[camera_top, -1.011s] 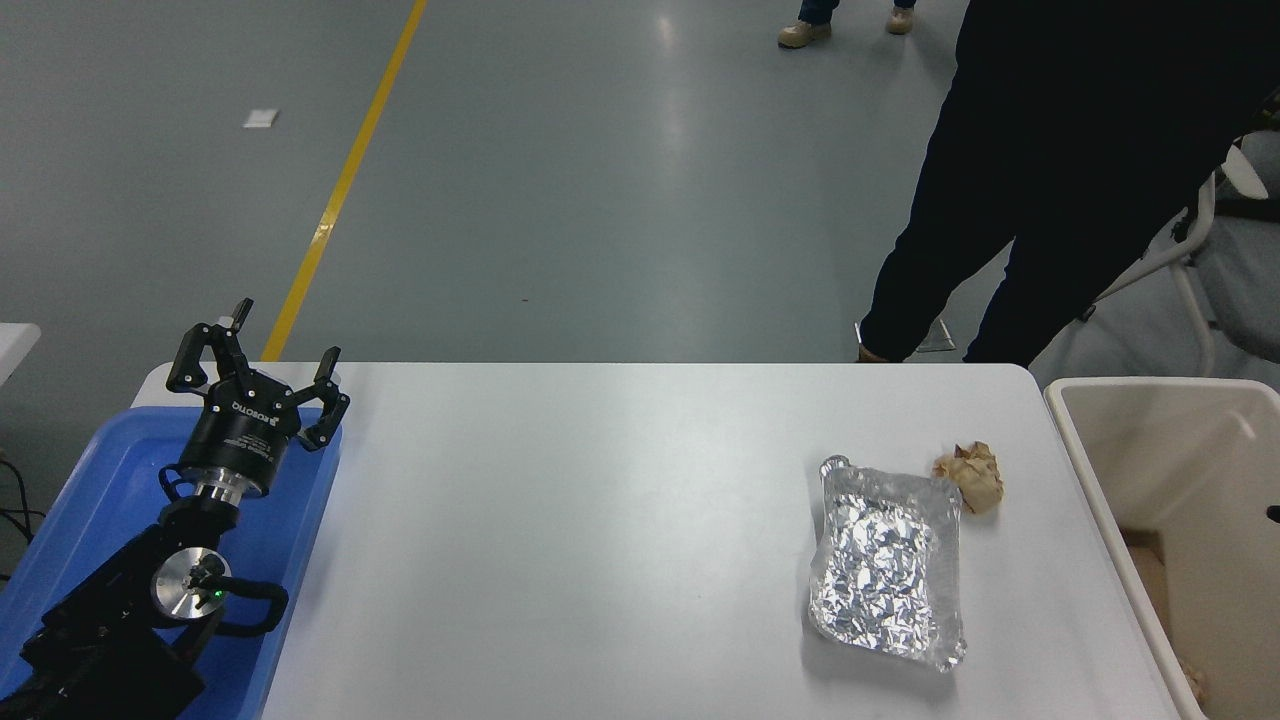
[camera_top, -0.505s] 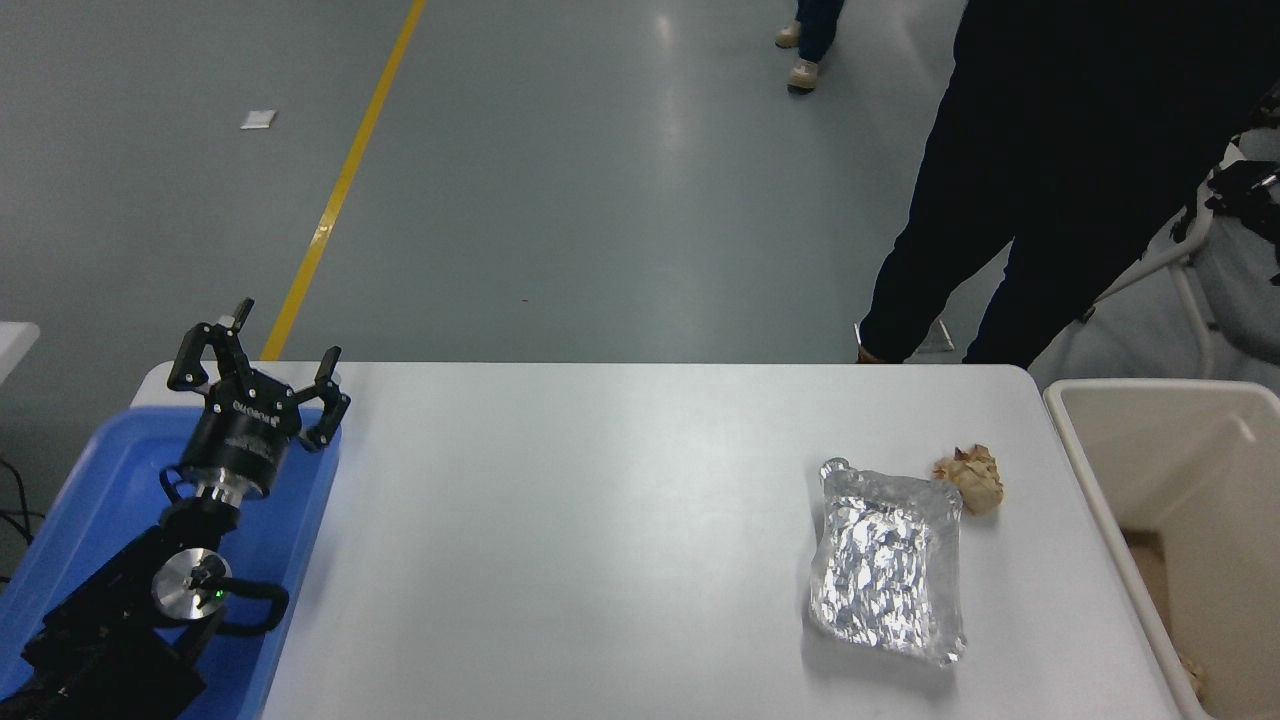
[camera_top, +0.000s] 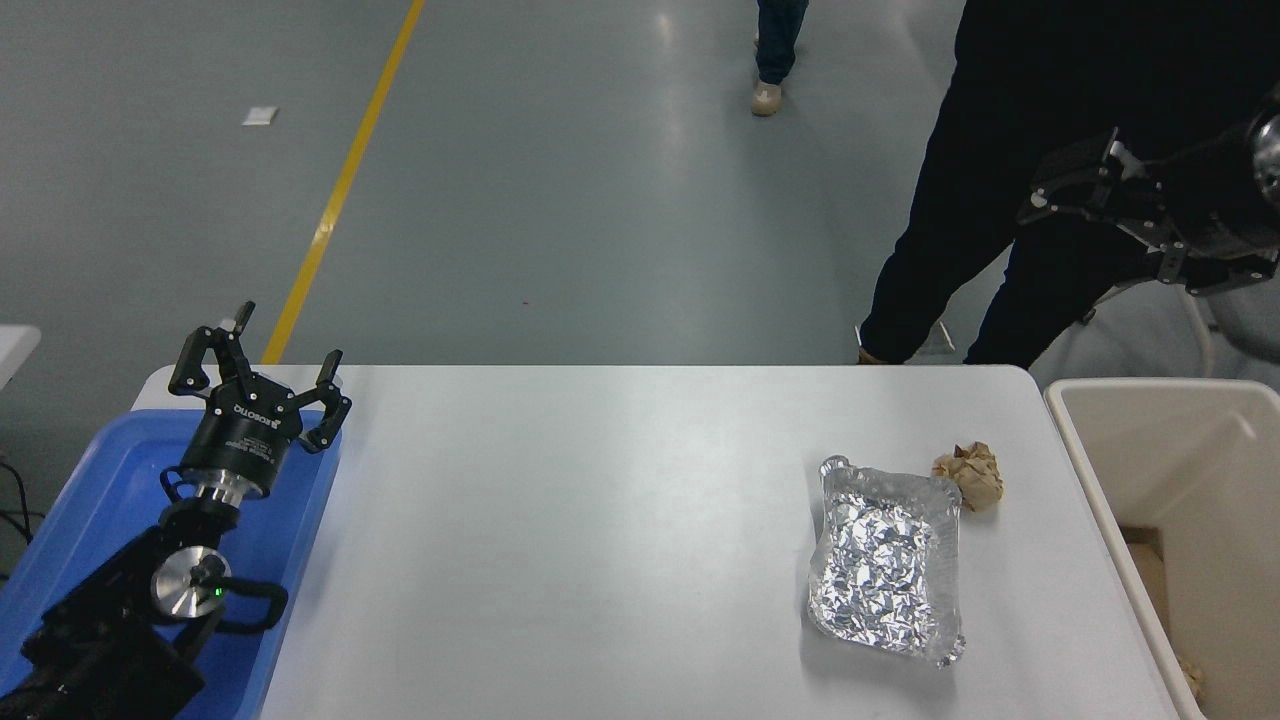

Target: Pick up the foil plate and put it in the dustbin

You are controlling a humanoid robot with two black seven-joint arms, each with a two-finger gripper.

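Note:
The foil plate (camera_top: 885, 565), a crinkled silver tray with a bent rim, lies flat on the right part of the white table (camera_top: 580, 540). The cream dustbin (camera_top: 1092, 490) stands just off the table's right edge, its deep inside partly in view. My right gripper (camera_top: 1098, 238) comes in from the right edge, high above the table's far right corner and well clear of the plate; it is open and empty. My left gripper (camera_top: 260, 350) is parked open over the blue tray at the lower left.
A small crumpled brown paper ball (camera_top: 968, 475) lies right by the plate's far right corner. A shallow blue tray (camera_top: 70, 500) sits at the table's left end. A person in dark clothes (camera_top: 1000, 200) stands at the far right side, behind my right gripper.
My right gripper has come into view from the right edge and moved left, above the dustbin's far side. The plate, the paper ball and the left arm have not moved.

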